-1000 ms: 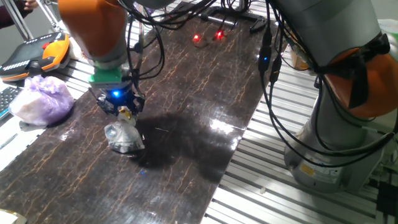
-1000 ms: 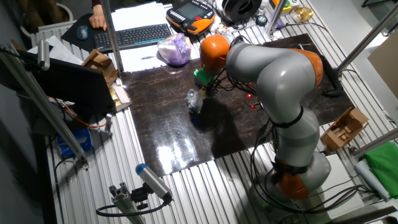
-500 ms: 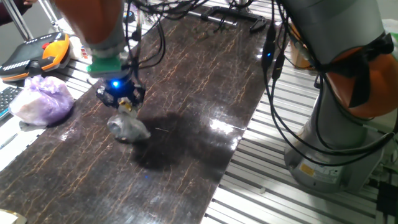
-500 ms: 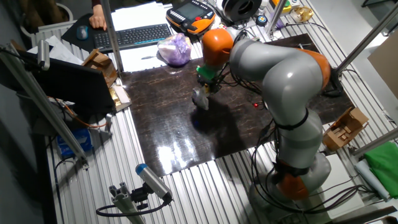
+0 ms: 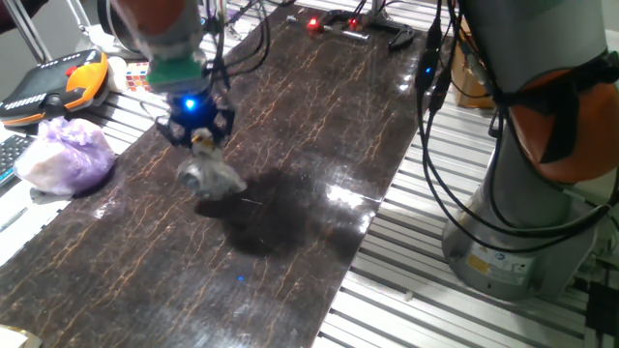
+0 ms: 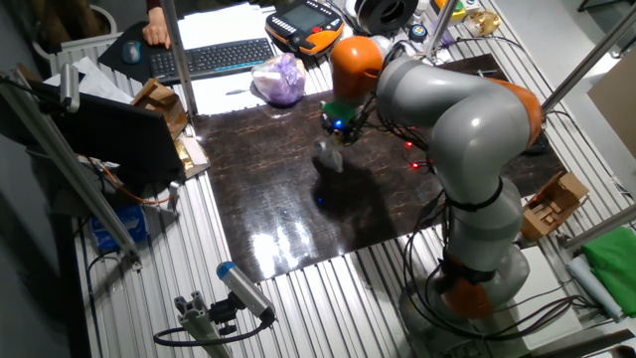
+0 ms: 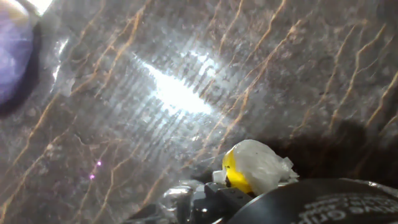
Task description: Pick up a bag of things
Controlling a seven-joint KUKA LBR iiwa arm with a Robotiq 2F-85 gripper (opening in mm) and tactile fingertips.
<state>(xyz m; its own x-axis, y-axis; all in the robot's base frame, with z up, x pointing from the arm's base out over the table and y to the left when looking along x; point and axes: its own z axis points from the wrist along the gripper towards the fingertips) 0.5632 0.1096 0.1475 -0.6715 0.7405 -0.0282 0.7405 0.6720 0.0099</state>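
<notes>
The small clear bag of things [image 5: 210, 177] with grey shiny contents hangs by its yellow-white tied top from my gripper [image 5: 201, 141]. It is off the dark marbled table [image 5: 319, 116] with its shadow below it. In the other fixed view the bag [image 6: 329, 157] hangs under the gripper [image 6: 338, 131]. In the hand view the yellow-white top [image 7: 255, 166] sits at the lower middle, pinched at the fingers; the grey contents are mostly hidden.
A larger purple-white bag [image 5: 64, 155] lies at the table's left edge, also in the other fixed view [image 6: 279, 79] and the hand view [image 7: 13, 50]. An orange-black pendant [image 5: 53, 85] and a keyboard [image 6: 214, 57] lie beyond. The robot base [image 5: 527, 184] stands at right.
The gripper has risen and moved slightly right with the bag, which has come off the table and now swings beneath it.
</notes>
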